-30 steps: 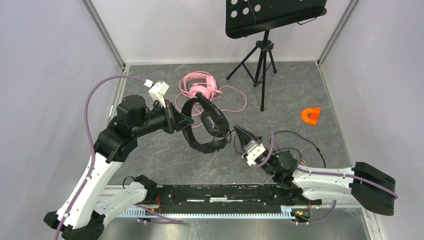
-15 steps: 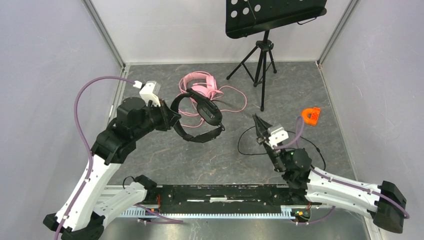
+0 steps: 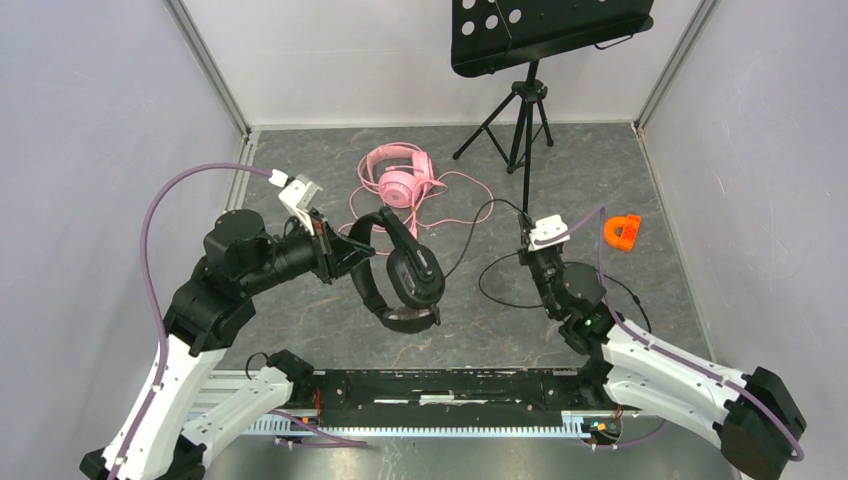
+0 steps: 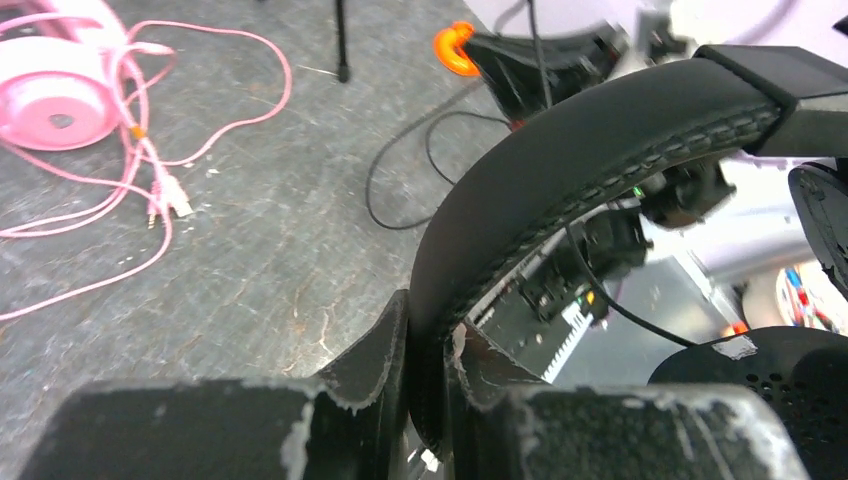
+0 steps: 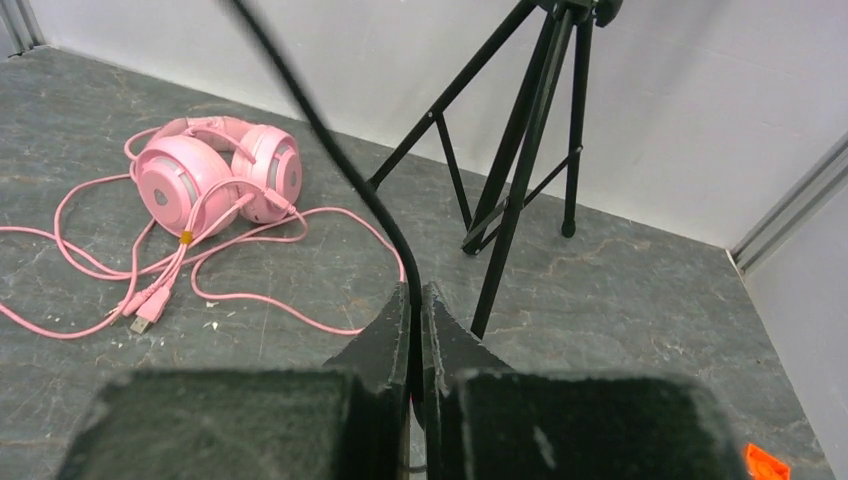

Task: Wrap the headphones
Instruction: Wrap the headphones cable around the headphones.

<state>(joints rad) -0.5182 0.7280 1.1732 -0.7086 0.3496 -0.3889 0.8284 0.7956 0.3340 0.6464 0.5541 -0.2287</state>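
My left gripper (image 3: 352,253) is shut on the headband of the black headphones (image 3: 400,275) and holds them above the floor; the band (image 4: 590,150) fills the left wrist view, pinched between my fingers (image 4: 385,345). My right gripper (image 3: 527,232) is shut on the thin black cable (image 3: 470,235), which rises from between its fingers (image 5: 390,330) in the right wrist view (image 5: 330,150) and loops on the floor. The pink headphones (image 3: 392,178) lie at the back with their pink cable (image 3: 470,190) spread around them; they also show in the right wrist view (image 5: 215,175).
A black music stand on a tripod (image 3: 525,110) stands at the back, close to my right gripper. A small orange plastic piece (image 3: 622,231) lies at the right. Grey walls close in on three sides.
My right gripper has swung from the centre toward the back right, drawing the black cable out. My left gripper has turned the black headphones a little, staying almost in place.
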